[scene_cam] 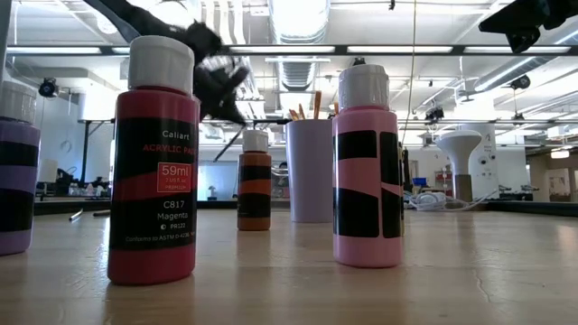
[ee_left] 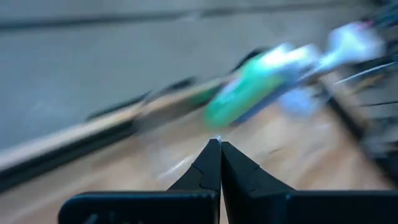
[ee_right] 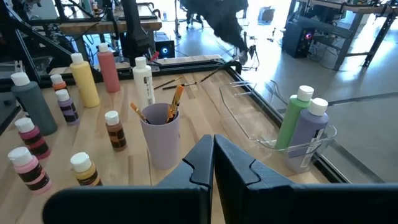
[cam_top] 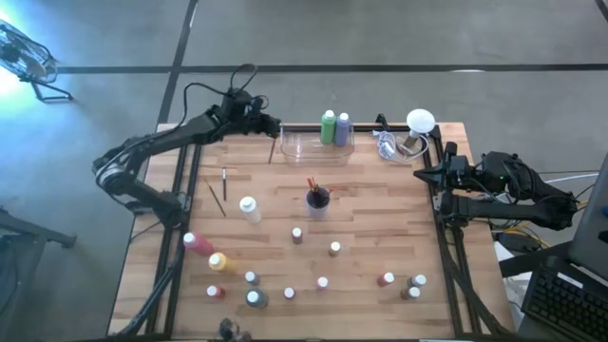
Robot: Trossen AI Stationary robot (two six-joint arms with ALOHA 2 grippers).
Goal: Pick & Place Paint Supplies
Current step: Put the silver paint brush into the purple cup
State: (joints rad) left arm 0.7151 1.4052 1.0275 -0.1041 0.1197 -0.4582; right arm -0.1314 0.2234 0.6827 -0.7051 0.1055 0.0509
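Bin holds just two tall bottles; many bottles and brushes remain on the table. Left gripper, closed on a thin brush, hovers beside the bin; right gripper, closed, waits at the table's edge.

Bare wood lies between cup and right rail.

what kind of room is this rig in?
Likely a robotics lab or workshop: concrete floor around the table, exposed ceiling ducts, and more workbenches beyond.
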